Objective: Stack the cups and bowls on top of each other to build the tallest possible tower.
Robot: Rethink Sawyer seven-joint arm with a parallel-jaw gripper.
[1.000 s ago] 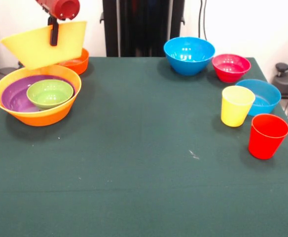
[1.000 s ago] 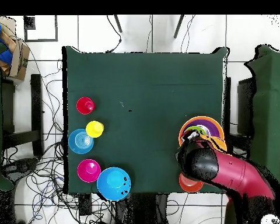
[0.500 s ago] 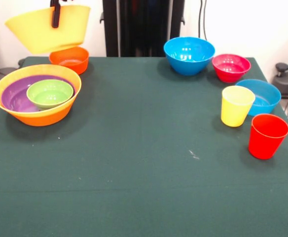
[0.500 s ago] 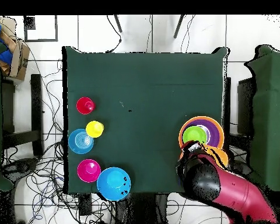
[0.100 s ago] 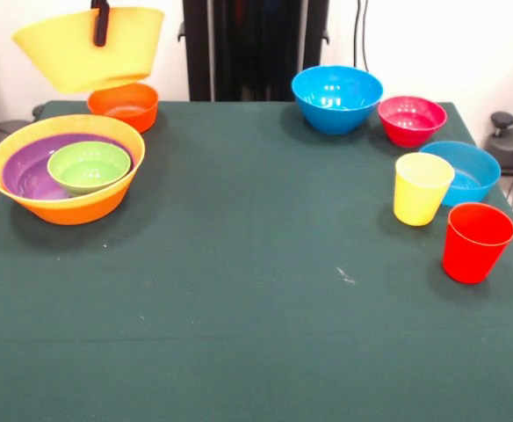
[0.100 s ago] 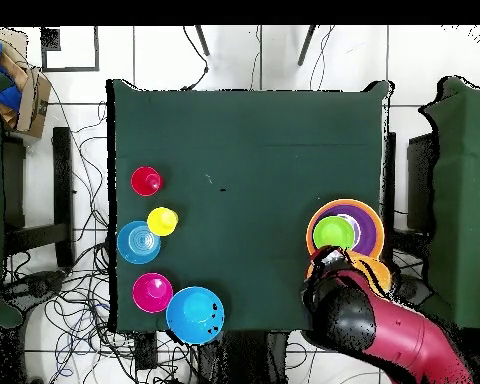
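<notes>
Raised slightly, hand (image 5: 100, 22) grips yellow bowl (image 5: 88, 51)

bowls (image 5: 336, 98) — glossy plastic | cups (image 5: 422, 189) — smooth plastic | table (image 5: 256, 290) — matt cloth

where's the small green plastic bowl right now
In the front view the small green plastic bowl sits at the table's left side, nested inside the wide purple bowl, which lies in the large yellow-orange bowl.
</notes>
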